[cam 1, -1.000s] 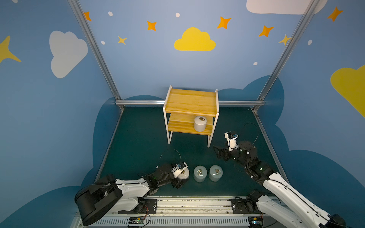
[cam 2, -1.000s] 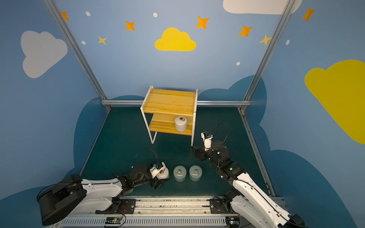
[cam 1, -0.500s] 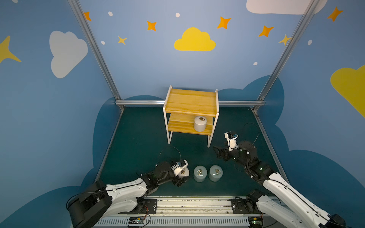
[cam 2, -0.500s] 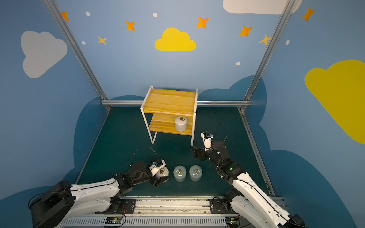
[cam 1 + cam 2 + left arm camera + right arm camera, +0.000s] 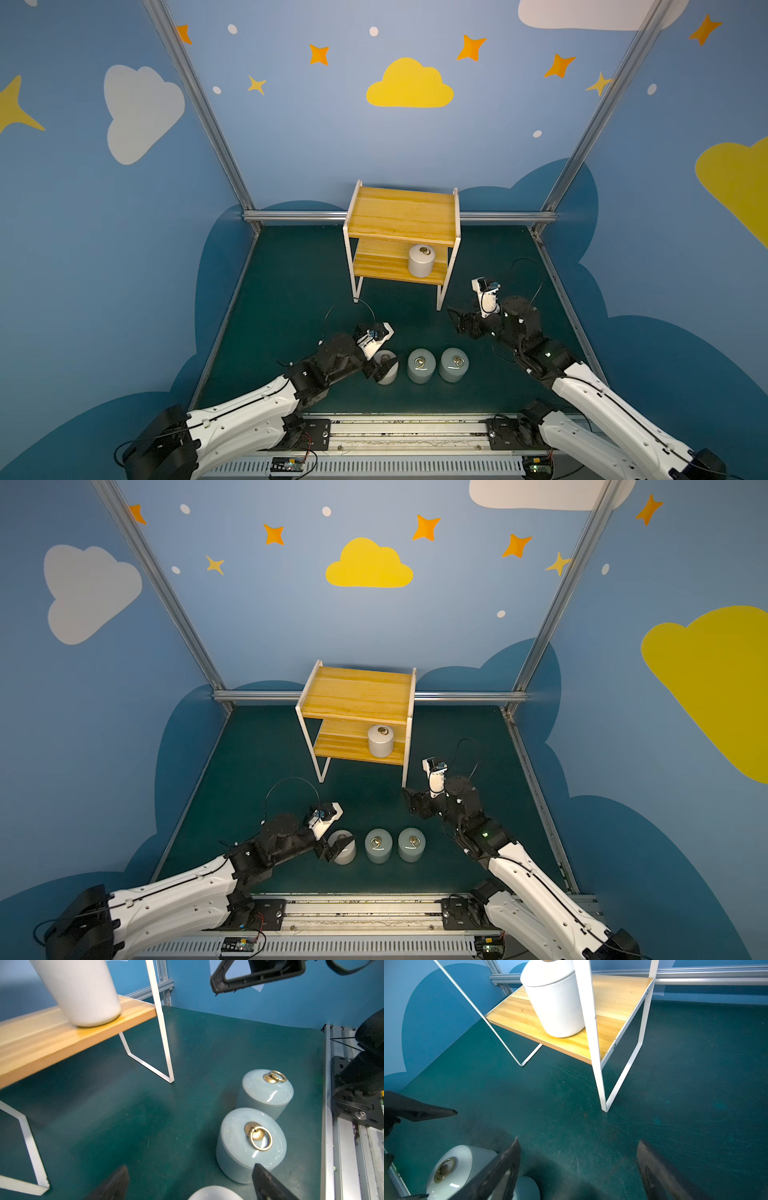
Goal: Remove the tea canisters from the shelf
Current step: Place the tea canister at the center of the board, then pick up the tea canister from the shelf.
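The last off-white canister (image 5: 421, 261) stands upright on the lower board of the shelf (image 5: 401, 216), at its right front corner. The right fingers (image 5: 660, 1174), spread and empty, are nearer. The left fingers (image 5: 268, 1184) stand open around a second canister (image 5: 390, 376) on the worktop (image 5: 291, 291).

no legible text, no labels, no numbers anywhere

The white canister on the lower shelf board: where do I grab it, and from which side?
Grip the white canister by its round body, jaws level on its two sides, coming in through the open front. The top board covers it, so a reach from above looks blocked. The right pincer is nearer.
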You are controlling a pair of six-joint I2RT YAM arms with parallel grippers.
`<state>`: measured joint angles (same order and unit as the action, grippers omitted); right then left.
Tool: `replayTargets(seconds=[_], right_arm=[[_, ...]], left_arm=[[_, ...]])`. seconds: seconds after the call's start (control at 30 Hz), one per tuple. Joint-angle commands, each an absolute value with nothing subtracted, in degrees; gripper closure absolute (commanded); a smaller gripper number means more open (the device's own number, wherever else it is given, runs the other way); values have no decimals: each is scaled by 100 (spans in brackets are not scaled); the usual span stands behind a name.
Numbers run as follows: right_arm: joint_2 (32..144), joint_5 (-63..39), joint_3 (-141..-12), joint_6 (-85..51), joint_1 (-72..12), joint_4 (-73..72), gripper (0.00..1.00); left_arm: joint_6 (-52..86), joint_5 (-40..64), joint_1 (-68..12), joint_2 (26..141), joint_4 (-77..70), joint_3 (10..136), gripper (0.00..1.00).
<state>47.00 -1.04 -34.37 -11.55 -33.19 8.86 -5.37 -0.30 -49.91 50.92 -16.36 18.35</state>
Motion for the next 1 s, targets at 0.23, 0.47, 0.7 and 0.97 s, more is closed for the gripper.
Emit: replayTargets(seconds=[0.23,0.47,0.7,0.97], right_arm=[[4781,-196,-3372,-1230,-3296,844,11],[4873,-167,-3300,-1283,-3235,728,11],[4998,-185,-3281,-1292,-3168,635,10],[5102,-211,-3265,-1310,-3105,569,11]], left_arm=[[-547,150,-4071,5831,-1283,3304,1],[-692,380,-3748,7177,-2071,4209,0],[-823,263,-3750,8066,-3287,4291,0],[-955,112,-3753,8689,-3894,4534,0]])
